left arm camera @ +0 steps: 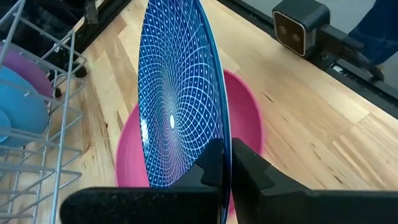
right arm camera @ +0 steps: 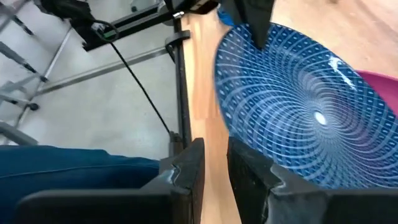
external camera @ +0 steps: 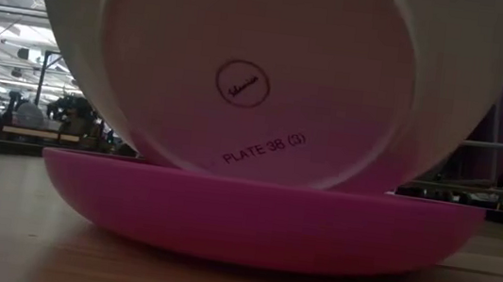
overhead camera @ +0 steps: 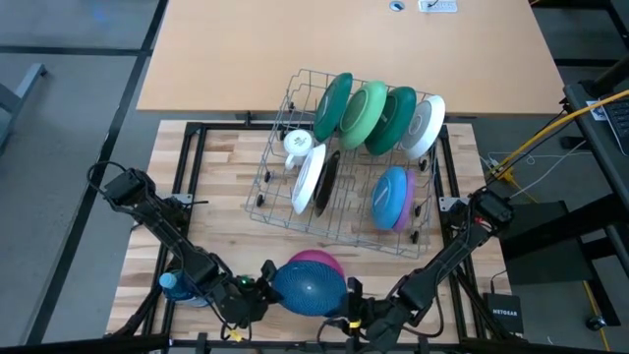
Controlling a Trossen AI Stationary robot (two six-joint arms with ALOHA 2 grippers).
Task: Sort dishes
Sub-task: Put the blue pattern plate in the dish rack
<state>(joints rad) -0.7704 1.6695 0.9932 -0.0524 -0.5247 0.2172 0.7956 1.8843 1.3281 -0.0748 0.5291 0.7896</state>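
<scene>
A blue plate with a white spiral pattern is held tilted over a pink plate that lies flat on the wooden table near its front edge. The blue plate's white underside faces the near side. My left gripper is shut on the blue plate's rim, at the plate's left side. My right gripper stands close by the plate's right side. Its fingers are a narrow gap apart, and bare wood shows between them. Whether it touches the rim I cannot tell. The pink plate's rim hides the blue plate's lower edge. My left gripper pinches the blue plate's rim between its two fingers, one on the patterned face and one on the white underside. The fingers come from the table's left, slanting down. The plate stands tilted with its near edge raised; whether it still rests in the pink plate I cannot tell.
A wire dish rack stands mid-table with green and white plates upright in its far row. A white and a dark plate, a blue plate and a white mug are nearer. A small blue object lies at the front left.
</scene>
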